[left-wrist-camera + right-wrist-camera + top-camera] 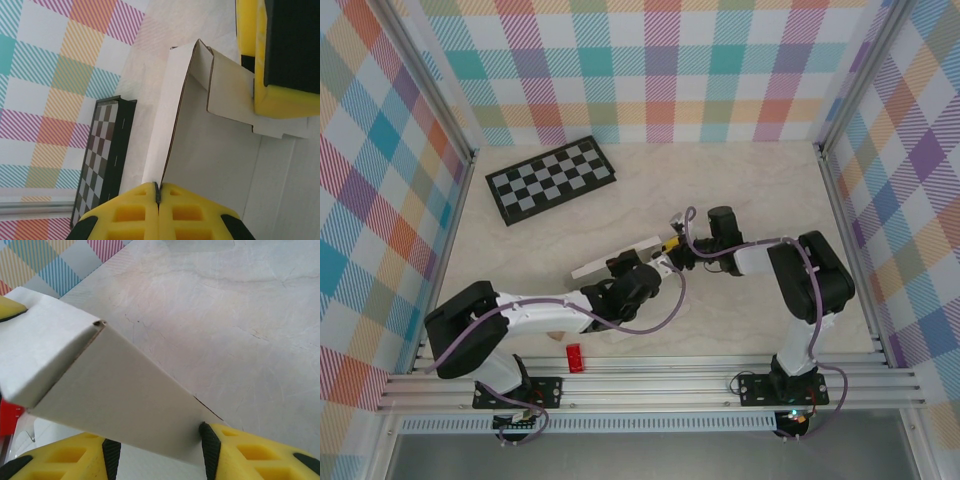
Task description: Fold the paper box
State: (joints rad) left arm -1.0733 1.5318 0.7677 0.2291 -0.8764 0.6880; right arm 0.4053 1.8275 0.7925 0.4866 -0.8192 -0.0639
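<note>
L arm (545, 314) jaws shut — R arm (810, 278) jaws apart.

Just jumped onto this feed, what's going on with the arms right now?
Both arms are working on the white paper box mid-table. The left end effector is shut on the edge of a raised side wall. The right end effector has its jaws apart at a flap on the other end. The box is only partly folded; the checkerboard lies apart, farther back.
</note>
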